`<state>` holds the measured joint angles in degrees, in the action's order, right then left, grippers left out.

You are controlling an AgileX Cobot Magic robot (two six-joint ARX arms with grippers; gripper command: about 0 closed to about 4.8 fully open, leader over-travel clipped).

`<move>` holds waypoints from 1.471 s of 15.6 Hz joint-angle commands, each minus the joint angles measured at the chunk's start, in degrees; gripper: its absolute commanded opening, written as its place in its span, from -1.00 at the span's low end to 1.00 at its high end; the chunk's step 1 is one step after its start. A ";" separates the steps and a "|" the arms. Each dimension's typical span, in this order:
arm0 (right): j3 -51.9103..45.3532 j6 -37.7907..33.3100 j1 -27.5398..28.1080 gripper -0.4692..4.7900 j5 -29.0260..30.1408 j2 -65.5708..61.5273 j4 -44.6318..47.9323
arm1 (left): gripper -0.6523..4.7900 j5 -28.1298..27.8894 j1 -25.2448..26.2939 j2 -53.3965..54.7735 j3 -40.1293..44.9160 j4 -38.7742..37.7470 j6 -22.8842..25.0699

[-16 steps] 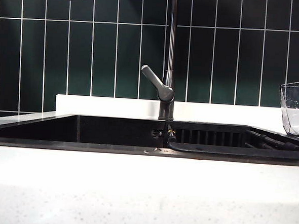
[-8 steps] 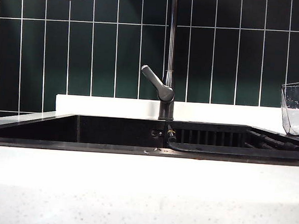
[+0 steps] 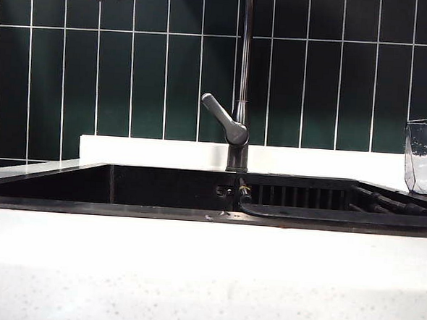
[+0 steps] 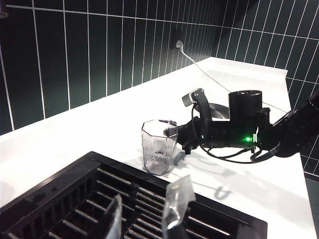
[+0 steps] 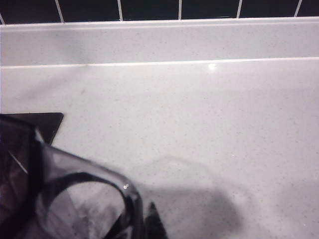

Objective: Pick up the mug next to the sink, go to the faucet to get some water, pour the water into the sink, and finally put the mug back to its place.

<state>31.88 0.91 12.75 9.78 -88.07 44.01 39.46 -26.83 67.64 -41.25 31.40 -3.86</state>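
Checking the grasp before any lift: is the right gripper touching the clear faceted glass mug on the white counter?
Touching. The left wrist view shows the right gripper closed on the clear faceted mug's rim and handle, with no gap between them.

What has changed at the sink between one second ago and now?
The mug shifted slightly right along the countertop, gripped at its handle by the right gripper. The faucet, sink and left gripper, hovering partly closed over the sink rack, stayed put.
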 commanded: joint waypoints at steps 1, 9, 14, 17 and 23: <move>-0.42 0.11 -0.02 -0.66 0.22 0.13 -0.04 | -0.36 0.42 0.00 -0.17 -0.07 0.39 0.04; -0.46 -2.43 -0.02 -0.46 0.22 0.17 -0.66 | -0.36 0.42 0.00 -0.17 -0.07 0.39 0.07; -1.29 -2.38 -0.02 -0.46 0.20 1.44 -0.94 | -0.36 0.42 0.00 -0.17 -0.07 0.37 0.26; -1.31 -2.47 -0.02 -0.46 0.24 2.38 -2.34 | -0.36 0.42 0.00 -0.17 -0.07 0.39 0.26; -1.95 -2.43 -0.11 -0.46 0.31 6.80 -4.94 | -0.35 0.44 0.00 -0.17 -0.04 0.35 0.24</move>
<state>30.39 -1.28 12.69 9.89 -82.19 38.65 39.48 -26.83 67.64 -41.25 31.27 -3.84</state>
